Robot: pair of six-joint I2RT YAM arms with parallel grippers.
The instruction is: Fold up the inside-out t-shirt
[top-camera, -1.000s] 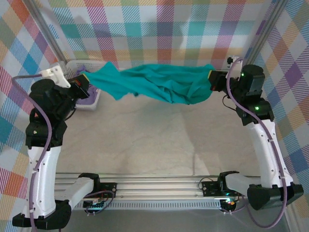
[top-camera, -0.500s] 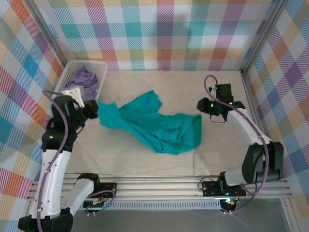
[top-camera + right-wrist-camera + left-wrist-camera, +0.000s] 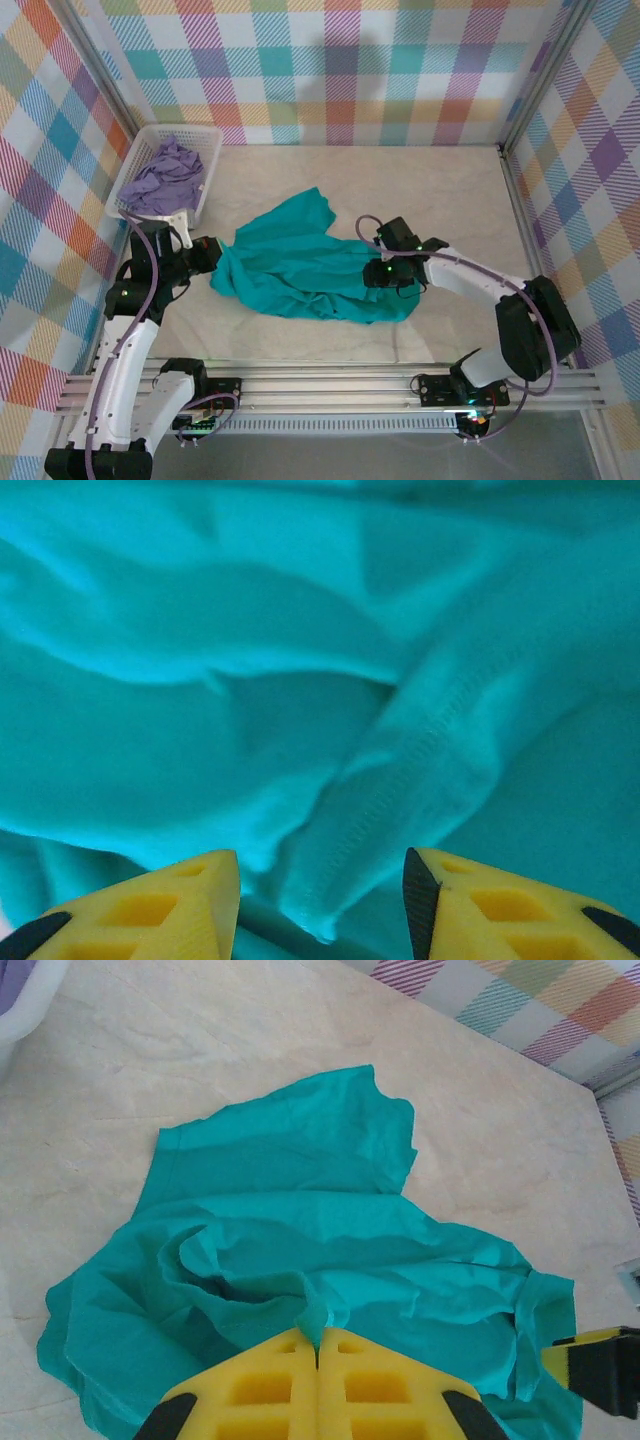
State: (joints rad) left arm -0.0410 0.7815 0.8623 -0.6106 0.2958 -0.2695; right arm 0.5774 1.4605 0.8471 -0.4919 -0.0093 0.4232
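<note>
- While the crumpled teal-green cotton t-shirt lies heaped at the centre of the pale stone-patterned table, the left gripper, at centre-left, is clamped tight on a pinch of its fabric, probably to anchor that side.
- Right of centre, the right gripper hovers over a seamed ridge with its jaws half-parted and holding nothing, seemingly lined up for a fresh hold to spread the cloth flat.

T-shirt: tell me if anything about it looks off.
The t-shirt lies crumpled in a wrinkled heap on the table, not flat. The left gripper pinches a fold; the right gripper is open over it.
</note>
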